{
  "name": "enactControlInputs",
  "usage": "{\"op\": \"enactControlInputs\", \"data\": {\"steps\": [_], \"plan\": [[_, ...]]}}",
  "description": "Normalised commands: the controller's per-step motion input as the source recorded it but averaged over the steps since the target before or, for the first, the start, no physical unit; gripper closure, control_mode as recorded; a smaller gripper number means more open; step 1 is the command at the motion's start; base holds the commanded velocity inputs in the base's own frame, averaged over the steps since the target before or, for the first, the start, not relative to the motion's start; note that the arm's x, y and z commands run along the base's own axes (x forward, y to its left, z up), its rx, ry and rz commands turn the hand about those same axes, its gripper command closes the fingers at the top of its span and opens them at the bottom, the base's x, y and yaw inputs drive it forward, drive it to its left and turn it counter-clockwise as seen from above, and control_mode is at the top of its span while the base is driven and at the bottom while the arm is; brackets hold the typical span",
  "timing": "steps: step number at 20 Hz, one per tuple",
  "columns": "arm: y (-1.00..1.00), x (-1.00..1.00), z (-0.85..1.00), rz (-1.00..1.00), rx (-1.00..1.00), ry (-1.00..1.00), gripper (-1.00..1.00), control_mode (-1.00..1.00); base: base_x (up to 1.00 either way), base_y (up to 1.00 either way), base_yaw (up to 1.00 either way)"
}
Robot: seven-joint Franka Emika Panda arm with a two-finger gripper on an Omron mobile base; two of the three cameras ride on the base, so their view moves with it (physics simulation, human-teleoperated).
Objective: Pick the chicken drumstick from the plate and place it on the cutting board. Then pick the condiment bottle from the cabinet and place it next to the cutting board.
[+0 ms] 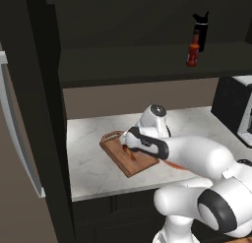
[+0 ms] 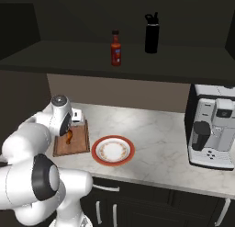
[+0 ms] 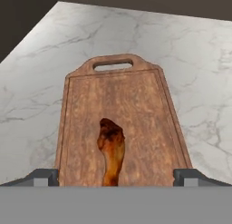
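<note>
The chicken drumstick [image 3: 111, 150] lies on the wooden cutting board [image 3: 136, 100], pointing along its length away from the looped handle. My gripper [image 3: 115, 180] hovers just above it, open, one fingertip on each side near the board's long edges, touching nothing. From the base, the drumstick [image 2: 69, 137] rests on the board [image 2: 79, 144] just under my hand. The red-rimmed plate [image 2: 97, 150] sits bare to the board's right. The red condiment bottle [image 2: 116, 48] stands upright on the dark cabinet shelf [image 2: 64, 56], and the left base view shows the bottle [image 1: 193, 51] at upper right.
A taller black bottle [image 2: 152, 33] stands on the shelf to the right of the red one. A coffee machine [image 2: 212, 129] occupies the counter's right end. A dark cabinet wall [image 1: 44, 114] bounds the marble counter [image 2: 156, 129] on the left.
</note>
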Motion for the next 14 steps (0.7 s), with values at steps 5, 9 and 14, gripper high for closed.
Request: {"op": "enactControlInputs", "data": {"steps": [5,9,14], "plan": [[-0.07,-0.16,0.22,0.06,0.0,0.0,-1.0,-1.0,0.0,0.0,0.0],[-0.11,-0.19,0.23,0.09,0.01,0.0,-1.0,-1.0,0.0,0.0,0.0],[-0.1,-0.2,0.22,0.09,0.01,0.0,-1.0,-1.0,0.0,0.0,0.0]]}}
